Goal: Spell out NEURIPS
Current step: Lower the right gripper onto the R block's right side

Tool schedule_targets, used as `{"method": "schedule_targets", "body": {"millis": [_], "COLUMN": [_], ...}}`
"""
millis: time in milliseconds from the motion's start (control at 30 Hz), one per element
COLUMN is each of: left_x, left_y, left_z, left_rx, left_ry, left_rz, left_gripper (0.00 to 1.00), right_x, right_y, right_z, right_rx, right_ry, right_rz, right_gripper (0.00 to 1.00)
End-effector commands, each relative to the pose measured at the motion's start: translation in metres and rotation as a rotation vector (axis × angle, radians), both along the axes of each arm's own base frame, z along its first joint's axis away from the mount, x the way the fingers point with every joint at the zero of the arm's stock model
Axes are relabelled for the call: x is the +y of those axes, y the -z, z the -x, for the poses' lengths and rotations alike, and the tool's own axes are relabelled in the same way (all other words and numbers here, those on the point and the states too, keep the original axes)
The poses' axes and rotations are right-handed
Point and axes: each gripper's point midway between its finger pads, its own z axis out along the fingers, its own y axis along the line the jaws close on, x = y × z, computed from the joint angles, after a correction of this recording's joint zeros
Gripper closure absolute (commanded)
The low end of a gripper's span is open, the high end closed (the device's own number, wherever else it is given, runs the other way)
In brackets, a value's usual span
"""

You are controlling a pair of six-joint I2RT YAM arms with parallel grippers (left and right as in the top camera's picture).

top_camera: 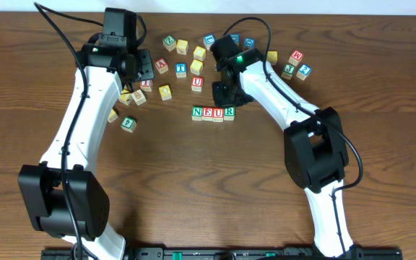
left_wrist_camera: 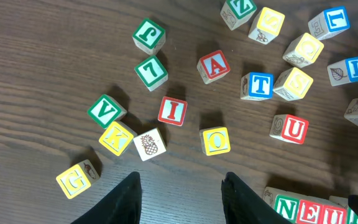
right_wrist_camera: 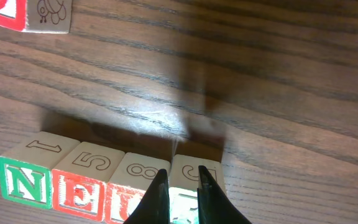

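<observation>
1. Dark brown wood-grain desk: it carries every cube we list below.
2. Row of four small wooden letter cubes: it reads N, E, U, R from left to right in the overhead view. The cubes touch side by side near the middle of the desk, a little apart from the scattered ones. In the right wrist view the green-bordered N cube ends the row, and the far faces show 1, 5 and 8.
3. Right pincer: it hangs just over the R end of the row. Its fingers are almost together, leaving a thin slit with nothing in it.
4. Left pincer: its fingers stand apart with nothing between them, over the loose cubes.
5. Red-bordered wooden cube lettered I: it lies loose just ahead of the left pincer, well apart from the row.
6. Yellow-faced wooden cube lettered S: it lies loose just beside the blue-bordered T cube.
7. Other loose cubes:
   - yellow O cube, near the I
   - red-bordered A cube
   - red-bordered U cube
   - green-bordered V cube
   - yellow G cube
</observation>
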Motion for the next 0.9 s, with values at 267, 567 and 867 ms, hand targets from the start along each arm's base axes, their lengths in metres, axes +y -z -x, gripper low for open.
{"method": "schedule_targets", "body": {"millis": [267,567,867], "left_x": [0.002,0.002,0.002], "left_y": [0.007,0.007,0.007], "left_z": [0.0,0.0,0.0], "left_rx": [0.015,0.015,0.015], "left_ry": [0.011,0.011,0.011], "left_rz": [-0.015,-0.015,-0.015], "left_gripper": [0.58,0.58,0.58], "right_x": [-0.006,-0.005,-0.008], "right_y": [0.005,0.006,0.013], "right_z": [-0.002,-0.004,0.003], "right_rx": [-0.01,-0.018,0.005], "right_ry": [0.069,0.08,0.085], "right_rz": [0.041,0.035,0.046], "right_gripper": [0.92,0.98,0.99]}}
